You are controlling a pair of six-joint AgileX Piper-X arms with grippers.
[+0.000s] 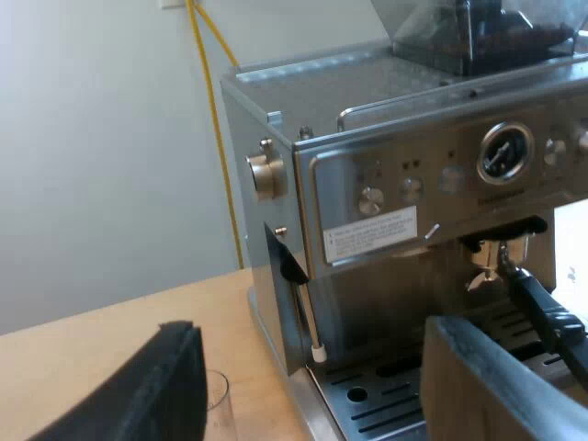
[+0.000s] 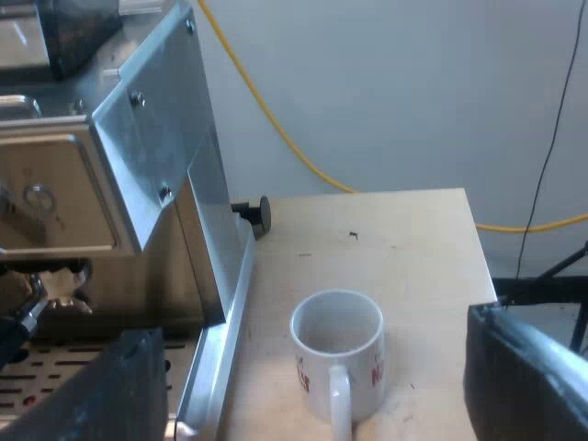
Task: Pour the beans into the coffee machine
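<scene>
The espresso machine stands close before my left gripper, which is open with nothing between its fingers. The bean hopper on the machine's top holds dark beans. The rim of a clear measuring glass shows on the wooden table, right beside one left finger. The metal holder is locked under the machine's front, and its dark handle juts out over the drip tray. My right gripper is open above a white mug with red lettering, which stands upright beside the machine's side panel.
A round gauge and several knobs line the machine's front. A brass knob and a steam wand stick out at one side, a black knob at the other. A yellow cable hangs along the wall. The table edge lies near the mug.
</scene>
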